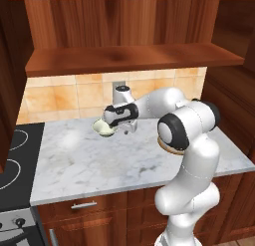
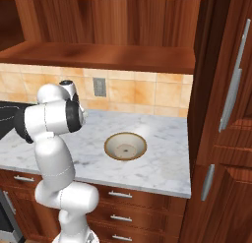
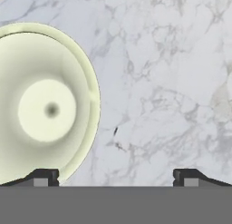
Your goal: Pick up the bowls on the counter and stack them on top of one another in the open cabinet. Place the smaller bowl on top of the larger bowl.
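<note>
Cabinet (image 1: 134, 58): reddish-brown wall unit over the tiled backsplash, front doorless, flat shelf board running left to right.
Counter (image 1: 89, 160): white-grey veined marble slab above wooden drawers; black stovetop (image 1: 12, 160) adjoins its left end.
Larger bowl (image 2: 125, 146): wide, shallow, tan-brown rim with pale speckled inside; sits upright on the counter, mouth up, toward the right end. Round, so no long axis. In the left base view only a sliver of its rim shows past the arm's elbow.
Smaller bowl (image 3: 45, 105): pale cream-green, deep, upright, mouth up, on the marble near the back wall, well left of the larger bowl. Round, no long axis.
Gripper (image 3: 115, 175): pointing down over the counter, jaws spread wide, nothing between them. One fingertip sits over the bowl's rim, the other over bare marble beside it.
</note>
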